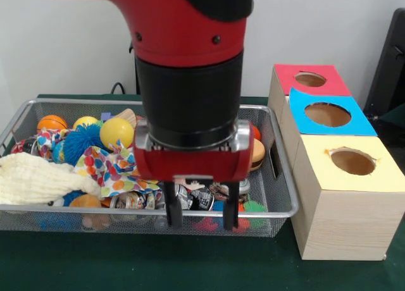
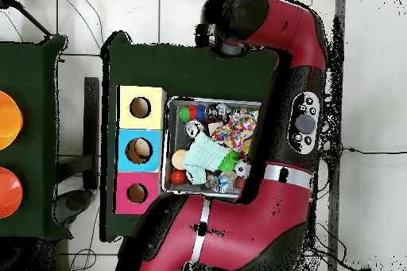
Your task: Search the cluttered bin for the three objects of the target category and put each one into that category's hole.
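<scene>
My gripper (image 1: pixel 202 222) hangs over the near side of the wire mesh bin (image 1: pixel 19 117), right of its middle. Its two black fingers (image 1: pixel 174 209) stand apart, tips above the clutter, with nothing held. A black-and-white patterned thing (image 1: pixel 190 197) lies between them. A tan and orange rounded thing (image 1: pixel 257 153) shows just right of the wrist; I cannot tell if it is a plush animal. No striped orange plush shows. The red-ringed hole (image 1: pixel 310 79) is on the far box at the right, also in the overhead view (image 2: pixel 137 193). The bin (image 2: pixel 168 137) shows there too.
The bin holds a cream cloth (image 1: pixel 31 180), a polka-dot cloth (image 1: pixel 111 167), a yellow ball (image 1: pixel 116 132), an orange ball (image 1: pixel 52 122) and a blue spiky ball (image 1: pixel 79 142). The blue-ringed hole (image 1: pixel 327 114) and yellow-ringed hole (image 1: pixel 352 161) are nearer, right of the bin.
</scene>
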You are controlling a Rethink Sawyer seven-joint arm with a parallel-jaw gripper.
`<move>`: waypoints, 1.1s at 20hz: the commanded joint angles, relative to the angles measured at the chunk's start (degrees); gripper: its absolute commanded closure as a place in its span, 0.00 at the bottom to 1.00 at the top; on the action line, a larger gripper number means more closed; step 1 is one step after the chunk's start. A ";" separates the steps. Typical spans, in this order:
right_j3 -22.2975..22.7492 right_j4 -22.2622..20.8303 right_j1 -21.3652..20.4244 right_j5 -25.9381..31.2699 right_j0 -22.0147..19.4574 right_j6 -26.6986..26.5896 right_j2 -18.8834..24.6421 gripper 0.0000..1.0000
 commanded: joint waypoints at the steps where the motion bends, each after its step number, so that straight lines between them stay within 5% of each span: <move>1: -7.31 -2.65 5.54 8.70 -1.14 -20.33 6.73 0.00; 12: -7.31 -1.36 4.04 10.42 -0.59 -18.36 5.00 0.00; 22: -11.05 -0.34 -0.40 21.07 0.33 -16.17 1.39 0.00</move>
